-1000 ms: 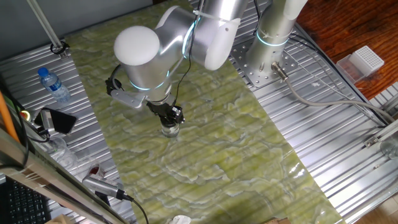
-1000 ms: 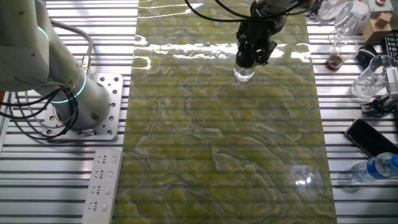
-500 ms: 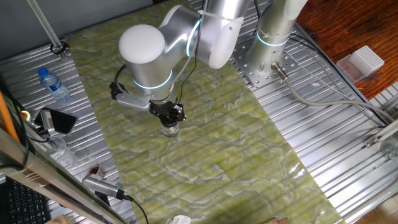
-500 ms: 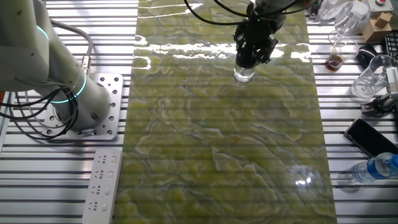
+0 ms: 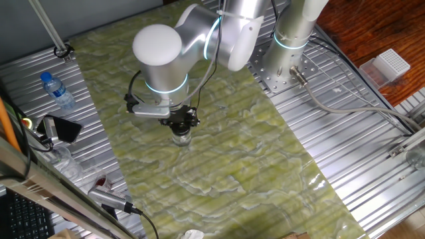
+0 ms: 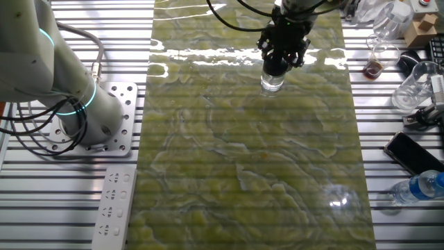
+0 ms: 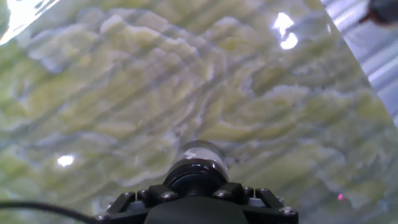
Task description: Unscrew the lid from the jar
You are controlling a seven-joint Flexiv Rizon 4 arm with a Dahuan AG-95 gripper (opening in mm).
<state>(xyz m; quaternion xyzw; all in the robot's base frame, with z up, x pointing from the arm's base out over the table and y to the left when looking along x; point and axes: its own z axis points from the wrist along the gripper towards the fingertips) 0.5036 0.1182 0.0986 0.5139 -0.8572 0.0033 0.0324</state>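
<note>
The small clear glass jar stands upright on the green marbled mat, near its middle. My gripper comes straight down on it and is shut on the black lid. In the other fixed view the jar shows below the black fingers. In the hand view the gripper covers most of the lid, and the jar's glass body shows just beyond it. The lid's seam with the jar shows below the fingers.
A plastic water bottle with a blue cap and a black phone lie on the metal slats left of the mat. Glassware sits by the mat's left edge. A power strip lies beside the arm base.
My hand has turned about its vertical axis while staying on the jar; the wrist's side module has swung round. The jar stands in the same spot.
</note>
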